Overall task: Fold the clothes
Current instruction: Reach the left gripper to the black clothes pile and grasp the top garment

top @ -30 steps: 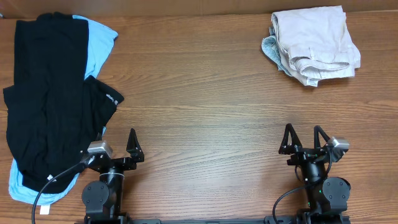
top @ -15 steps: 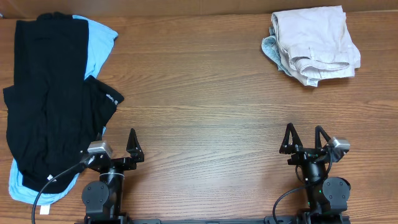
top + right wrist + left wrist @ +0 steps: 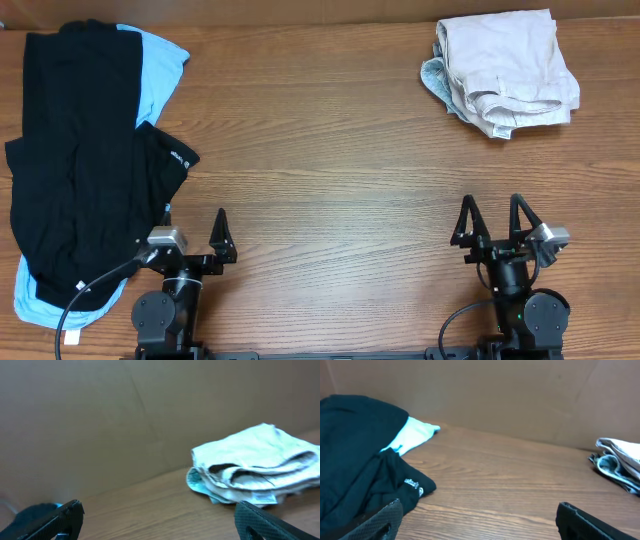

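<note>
**Both grippers spread open, nothing gripped, clothes lying ahead of them**

The left gripper (image 3: 193, 228) (image 3: 477, 510) is seen with its jaws spread wide, and nothing is held between them. Only the bare wooden table (image 3: 330, 150) is seen in the gap. The right gripper (image 3: 491, 212) (image 3: 159, 509) is likewise parted and empty.

Just beside the left jaws, on their outer left side, the near edge of the black T-shirts (image 3: 80, 170) (image 3: 355, 445) is found. Whether cloth and finger touch cannot be told. The pile is spread from there forward, ahead and to the left of those jaws. A sleeve with a small white logo (image 3: 178, 157) (image 3: 412, 482) is turned toward the gap. A light-blue garment (image 3: 158, 70) (image 3: 417, 432) is laid under the black pile. It is exposed at the far end, well ahead of the left jaws, and again at the near left edge.

Well ahead of the right jaws, and slightly to their right, the beige garments (image 3: 510, 70) (image 3: 255, 467) are heaped in a loose bundle. A blue-patterned cloth (image 3: 433, 75) (image 3: 197, 482) is tucked under its left side. From the left wrist, the same bundle is glimpsed far ahead to the right.

Beyond everything, the table is closed off by a cardboard wall (image 3: 520, 395).
</note>
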`<state>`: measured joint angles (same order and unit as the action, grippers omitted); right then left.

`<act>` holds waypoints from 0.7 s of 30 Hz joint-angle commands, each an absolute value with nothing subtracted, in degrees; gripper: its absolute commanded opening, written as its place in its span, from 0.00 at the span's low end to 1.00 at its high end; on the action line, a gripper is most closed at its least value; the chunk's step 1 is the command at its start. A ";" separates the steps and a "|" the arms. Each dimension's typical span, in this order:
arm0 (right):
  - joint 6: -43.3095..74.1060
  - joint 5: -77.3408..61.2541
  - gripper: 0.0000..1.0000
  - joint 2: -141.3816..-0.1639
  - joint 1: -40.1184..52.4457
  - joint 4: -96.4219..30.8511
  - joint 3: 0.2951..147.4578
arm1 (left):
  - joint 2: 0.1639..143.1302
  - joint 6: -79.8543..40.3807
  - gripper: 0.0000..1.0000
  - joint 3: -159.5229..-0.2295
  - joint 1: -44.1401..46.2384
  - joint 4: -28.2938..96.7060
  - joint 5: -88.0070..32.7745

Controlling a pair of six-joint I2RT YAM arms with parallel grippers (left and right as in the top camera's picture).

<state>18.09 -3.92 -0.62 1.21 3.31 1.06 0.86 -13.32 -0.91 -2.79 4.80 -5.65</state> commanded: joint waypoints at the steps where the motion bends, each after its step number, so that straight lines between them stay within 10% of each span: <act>1: 13.13 -10.50 1.00 -0.47 1.50 2.85 3.55 | 1.28 -10.63 1.00 -5.69 -3.36 7.01 -8.12; 21: 10.35 -20.27 1.00 -51.48 1.52 -25.26 49.95 | 64.86 3.38 1.00 -64.01 -3.36 39.44 -8.36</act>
<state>10.72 -16.91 -43.51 1.21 -22.61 42.09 54.46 -2.17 -53.65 -2.79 34.87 -7.94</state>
